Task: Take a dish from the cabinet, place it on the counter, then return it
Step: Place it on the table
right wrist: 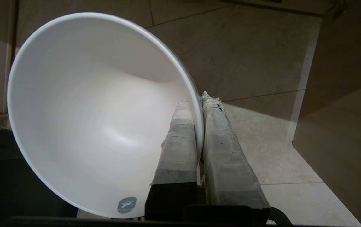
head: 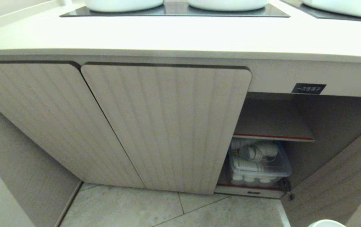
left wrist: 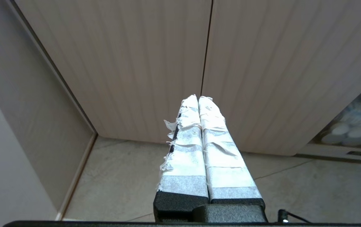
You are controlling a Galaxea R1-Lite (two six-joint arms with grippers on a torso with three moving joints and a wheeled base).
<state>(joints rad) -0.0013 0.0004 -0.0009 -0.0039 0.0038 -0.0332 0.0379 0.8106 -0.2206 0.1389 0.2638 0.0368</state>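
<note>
My right gripper (right wrist: pixel 198 98) is shut on the rim of the dish (right wrist: pixel 89 119), a plain white bowl with a small grey logo inside, held above the tiled floor. One taped finger lies inside the bowl, the other outside. A sliver of the dish (head: pixel 325 223) shows at the bottom right of the head view. The cabinet (head: pixel 167 126) stands ahead with its right door open (head: pixel 334 176). Its red-edged shelf (head: pixel 271 129) is bare. The counter (head: pixel 180 34) runs above. My left gripper (left wrist: pixel 198 98) is shut and empty, parked facing the closed doors.
A clear plastic bin (head: pixel 259 167) of stacked white cups sits on the cabinet's bottom level. White pots (head: pixel 123 4) stand on black glass panels (head: pixel 174 12) on the counter. A black label (head: pixel 308 88) hangs above the opening. Tiled floor (head: pixel 167 208) lies in front.
</note>
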